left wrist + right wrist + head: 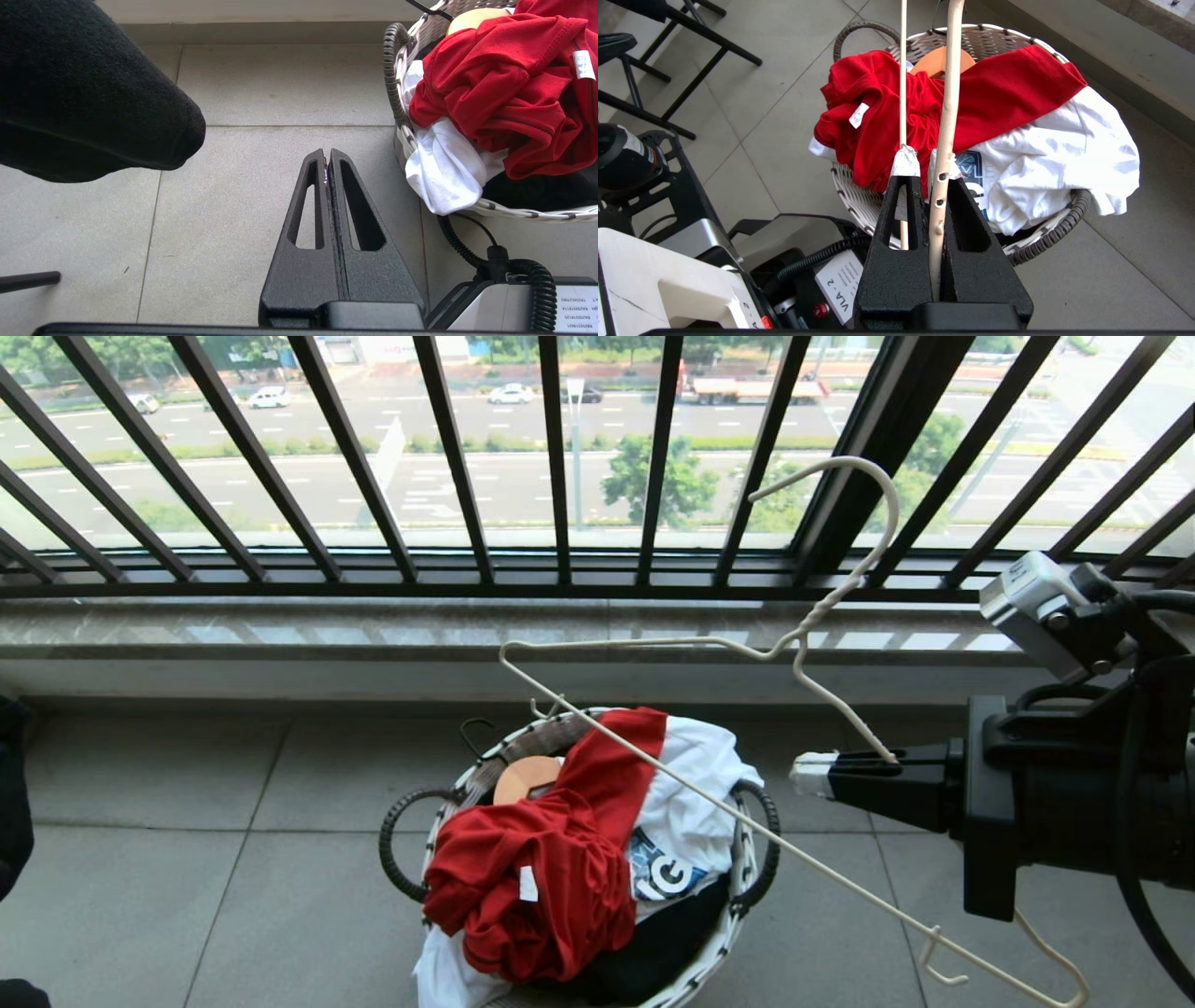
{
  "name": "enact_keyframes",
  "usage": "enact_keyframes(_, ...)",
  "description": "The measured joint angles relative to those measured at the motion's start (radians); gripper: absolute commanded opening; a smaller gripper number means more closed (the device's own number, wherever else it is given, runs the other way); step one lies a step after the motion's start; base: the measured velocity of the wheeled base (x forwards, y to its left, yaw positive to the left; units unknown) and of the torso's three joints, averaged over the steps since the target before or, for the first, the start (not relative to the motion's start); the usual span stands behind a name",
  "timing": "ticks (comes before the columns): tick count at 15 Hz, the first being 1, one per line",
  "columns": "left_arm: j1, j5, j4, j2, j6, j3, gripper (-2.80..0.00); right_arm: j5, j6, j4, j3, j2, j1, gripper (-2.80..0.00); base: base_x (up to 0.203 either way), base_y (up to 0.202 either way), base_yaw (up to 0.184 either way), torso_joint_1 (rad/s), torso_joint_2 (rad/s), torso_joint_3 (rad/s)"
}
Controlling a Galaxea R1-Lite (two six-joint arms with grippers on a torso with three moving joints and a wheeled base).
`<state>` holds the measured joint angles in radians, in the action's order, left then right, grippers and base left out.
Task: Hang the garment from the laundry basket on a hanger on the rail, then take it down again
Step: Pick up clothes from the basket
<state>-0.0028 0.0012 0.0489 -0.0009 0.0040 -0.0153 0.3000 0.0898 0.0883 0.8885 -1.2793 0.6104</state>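
Note:
The red garment [551, 859] lies crumpled on top of the clothes in the white woven laundry basket [719, 947] on the tiled floor. My right gripper [810, 775] is to the right of the basket and just above it, shut on one sloping arm of the cream wire hanger [803, 635]. The hook points up toward the window and the long bar crosses over the basket. In the right wrist view the hanger [950, 93] runs between the right gripper's [924, 161] jaws, above the garment [934, 107]. My left gripper [327, 156] is shut and empty over the tiles left of the basket [528, 213]. The rail is out of view.
A black balustrade [560, 457] and a stone sill [373, 635] stand just behind the basket. A white printed T-shirt [691, 803], dark cloth and a wooden hanger [527, 775] share the basket. Black frame legs [691, 42] and my base [668, 280] lie to one side.

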Motion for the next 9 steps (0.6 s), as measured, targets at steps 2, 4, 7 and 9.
enact_keyframes(2, 0.000, -0.002, 0.000, 0.000, 0.006, 0.000, -2.80, -0.001, 0.000, 0.000, 0.000, -0.009, 0.000, -2.80, 0.000, 0.000, 0.000, 0.000, 0.00, 0.000)
enact_keyframes(4, 0.001, -0.001, -0.005, 0.000, 0.005, 0.000, -2.80, 0.000, 0.013, 0.000, 0.000, -0.016, 0.000, -2.80, 0.000, 0.000, 0.000, 0.000, 0.00, 0.000)
enact_keyframes(7, 0.001, -0.008, -0.019, 0.007, 0.005, -0.060, -2.80, 0.000, 0.018, 0.000, 0.000, -0.021, 0.001, -2.80, 0.000, 0.000, 0.000, 0.000, 0.00, 0.000)
enact_keyframes(9, 0.001, -0.028, -0.005, 0.064, 0.007, -0.130, -2.80, 0.000, 0.018, 0.000, 0.000, -0.026, 0.001, -2.80, 0.000, 0.000, 0.000, 0.000, 0.00, 0.000)
